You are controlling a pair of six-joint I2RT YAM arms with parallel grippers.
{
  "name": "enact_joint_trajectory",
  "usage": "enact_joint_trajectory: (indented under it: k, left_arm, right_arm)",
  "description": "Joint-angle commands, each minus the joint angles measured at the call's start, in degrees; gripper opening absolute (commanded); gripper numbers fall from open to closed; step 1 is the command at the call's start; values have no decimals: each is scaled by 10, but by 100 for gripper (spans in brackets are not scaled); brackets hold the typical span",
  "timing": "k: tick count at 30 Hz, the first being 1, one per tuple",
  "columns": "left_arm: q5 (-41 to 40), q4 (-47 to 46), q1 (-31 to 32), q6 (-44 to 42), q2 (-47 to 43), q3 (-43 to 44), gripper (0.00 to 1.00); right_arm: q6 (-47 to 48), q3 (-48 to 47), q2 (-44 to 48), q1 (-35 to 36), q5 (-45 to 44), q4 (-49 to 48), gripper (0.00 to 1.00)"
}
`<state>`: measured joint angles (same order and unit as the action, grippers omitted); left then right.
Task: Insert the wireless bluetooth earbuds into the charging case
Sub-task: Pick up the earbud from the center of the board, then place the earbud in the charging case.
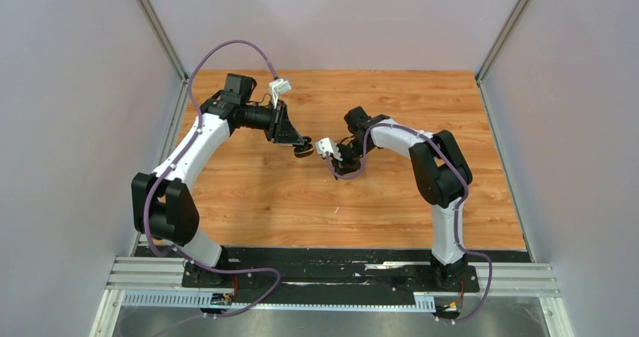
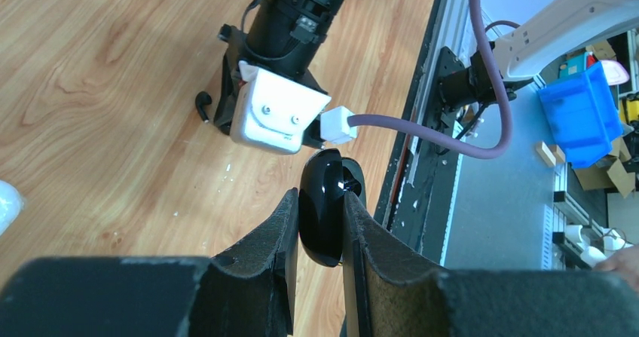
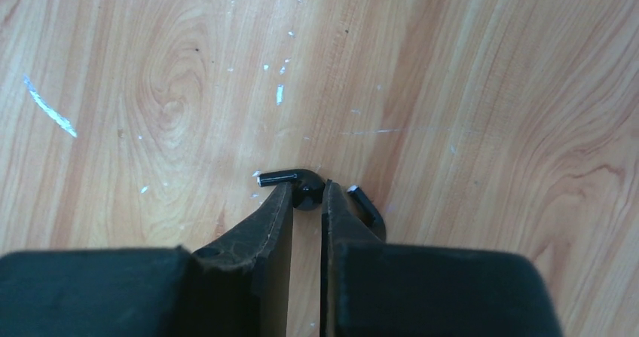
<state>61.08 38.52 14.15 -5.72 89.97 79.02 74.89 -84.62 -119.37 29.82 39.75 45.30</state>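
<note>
My left gripper [image 2: 320,195] is shut on a glossy black oval charging case [image 2: 324,228] and holds it edge-on above the wooden table; from above the case [image 1: 304,151] hangs at mid-table. My right gripper [image 3: 307,188] points down at the table, its fingers pressed on both sides of the round head of a black earbud [image 3: 279,177] whose stem sticks out to the left. A second black earbud [image 3: 368,203] lies on the wood just right of the right finger. From above the right gripper [image 1: 343,173] stands close to the right of the case.
Grey walls [image 1: 83,88] enclose the wooden table [image 1: 249,194] on three sides. A metal rail [image 1: 331,277] with the arm bases runs along the near edge. A white rounded thing [image 2: 4,201] shows at the left edge of the left wrist view.
</note>
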Motion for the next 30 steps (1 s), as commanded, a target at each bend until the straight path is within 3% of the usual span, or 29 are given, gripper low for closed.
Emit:
enact_joint_trajectory:
  k: [1, 7, 12, 15, 19, 24, 30]
  left_arm:
    - [-13, -14, -3, -5, -21, -6, 0]
    - [-68, -43, -3, 32, -8, -8, 0]
    - [-114, -99, 6, 94, 8, -10, 0]
    - [-142, -163, 12, 165, 5, -23, 0]
    - [-188, -253, 24, 242, -11, -55, 0]
    - [-223, -365, 37, 331, -32, -108, 0]
    - [-238, -369, 49, 335, -57, -135, 0]
  right_arm:
    - [-58, 75, 76, -1, 15, -96, 0]
    - [-157, 161, 234, -4, -9, -241, 0]
    - [-241, 258, 375, 3, -85, -454, 0]
    - [-240, 321, 431, 24, -143, -594, 0]
    - [-193, 353, 454, 77, -231, -667, 0]
    - [-124, 426, 455, 129, -286, -847, 0]
    - [-102, 445, 444, 147, -283, -893, 0]
